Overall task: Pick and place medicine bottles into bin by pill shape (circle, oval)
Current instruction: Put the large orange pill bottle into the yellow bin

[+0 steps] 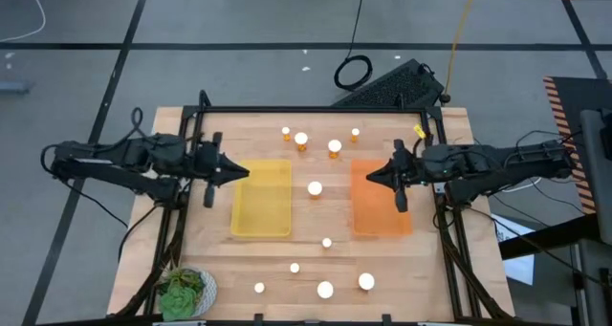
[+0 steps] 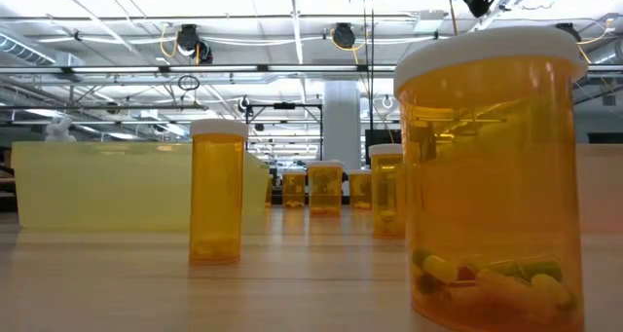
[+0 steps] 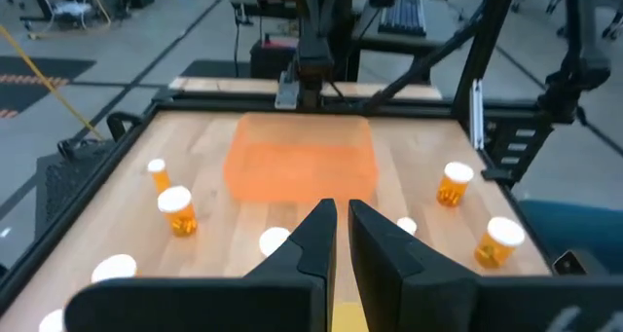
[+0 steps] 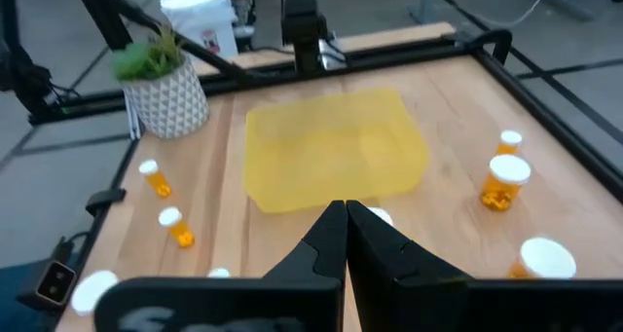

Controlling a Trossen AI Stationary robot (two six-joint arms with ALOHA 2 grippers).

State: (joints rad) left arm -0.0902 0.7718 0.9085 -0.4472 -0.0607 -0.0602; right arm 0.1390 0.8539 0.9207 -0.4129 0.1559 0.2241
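Several amber bottles with white caps stand upright on the wooden table. A far group [image 1: 301, 140] [image 1: 334, 147] stands between the two trays' far ends. One bottle [image 1: 315, 187] is at the middle, and a near group [image 1: 325, 290] [image 1: 366, 282] stands by the front edge. The yellow tray [image 1: 261, 198] lies left of centre and the orange tray [image 1: 381, 198] right of centre. My left gripper [image 1: 244, 172] hovers shut over the yellow tray's left edge. My right gripper [image 1: 373, 176] hovers shut over the orange tray's left part. In the low view, one bottle [image 2: 492, 176] holds oblong pills.
A green plant in a white pot [image 1: 186, 290] stands at the near left corner. A black frame [image 1: 316, 111] borders the table's far edge and sides. A bulky black object lies on the floor beyond the table.
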